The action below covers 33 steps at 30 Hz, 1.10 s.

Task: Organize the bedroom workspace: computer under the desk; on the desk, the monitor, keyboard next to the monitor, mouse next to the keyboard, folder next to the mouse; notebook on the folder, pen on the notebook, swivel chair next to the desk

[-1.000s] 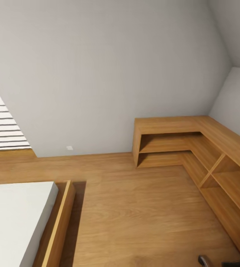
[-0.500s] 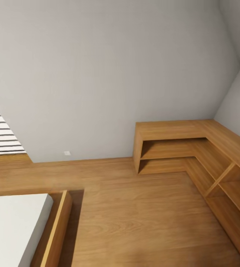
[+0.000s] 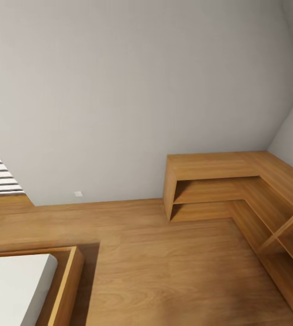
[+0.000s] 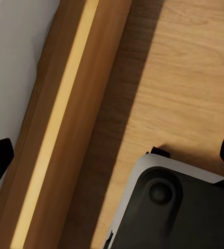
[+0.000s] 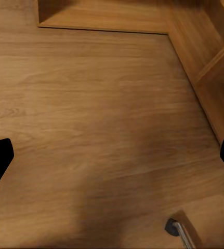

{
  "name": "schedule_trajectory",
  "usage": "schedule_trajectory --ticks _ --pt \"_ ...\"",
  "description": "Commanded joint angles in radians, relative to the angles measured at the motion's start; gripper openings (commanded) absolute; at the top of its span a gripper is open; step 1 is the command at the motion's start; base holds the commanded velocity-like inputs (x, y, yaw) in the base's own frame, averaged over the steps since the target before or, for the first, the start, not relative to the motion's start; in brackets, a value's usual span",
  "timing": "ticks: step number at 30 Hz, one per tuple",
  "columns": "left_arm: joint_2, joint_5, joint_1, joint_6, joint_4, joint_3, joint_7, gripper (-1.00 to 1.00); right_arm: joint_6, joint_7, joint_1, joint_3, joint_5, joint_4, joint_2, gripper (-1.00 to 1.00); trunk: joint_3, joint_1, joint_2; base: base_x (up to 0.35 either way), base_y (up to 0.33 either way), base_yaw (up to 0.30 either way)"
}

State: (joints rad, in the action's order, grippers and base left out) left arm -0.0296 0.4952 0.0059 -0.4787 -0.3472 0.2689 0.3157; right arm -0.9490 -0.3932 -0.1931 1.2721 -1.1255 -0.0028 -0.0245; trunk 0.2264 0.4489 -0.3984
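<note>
Head view: corner shelf unit (image 3: 237, 190) and bed frame (image 3: 67, 285) are seen | left gripper (image 4: 112, 161) spread wide | right gripper (image 5: 112, 161) spread wide, above wooden floor (image 5: 91, 104)

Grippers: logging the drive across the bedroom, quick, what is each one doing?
Left gripper: open, nothing between the fingertips, above the floor by the bed frame.
Right gripper: open, empty, over bare floor.

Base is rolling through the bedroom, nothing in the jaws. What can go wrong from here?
1. The bed frame lies close beside the robot base; a turn toward it may clip it.
2. The L-shaped wooden shelf boxes in the corner ahead, so driving on risks a bump.
3. A chrome caster leg sits low near the right arm.
</note>
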Motion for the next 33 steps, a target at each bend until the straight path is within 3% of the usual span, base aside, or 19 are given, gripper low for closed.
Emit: schedule_trajectory --ticks 1,24,33 --pt "-0.001 0.005 0.0 -0.001 -0.003 0.009 0.008 1.0 0.0 -0.009 0.0 0.008 0.0 0.0 0.0 1.0 0.002 0.001 -0.002 0.331 0.0 0.0" --pt "-0.001 0.005 0.0 -0.001 -0.003 0.009 0.008 1.0 0.0 -0.009 0.0 0.008 0.0 0.0 0.0 1.0 0.002 0.001 -0.002 0.328 0.0 0.0" --pt "-0.001 0.003 0.001 -0.003 -0.003 0.009 0.008 1.0 0.0 -0.009 0.0 0.007 0.0 0.0 0.0 1.0 0.002 0.001 -0.002 0.09 0.0 0.0"
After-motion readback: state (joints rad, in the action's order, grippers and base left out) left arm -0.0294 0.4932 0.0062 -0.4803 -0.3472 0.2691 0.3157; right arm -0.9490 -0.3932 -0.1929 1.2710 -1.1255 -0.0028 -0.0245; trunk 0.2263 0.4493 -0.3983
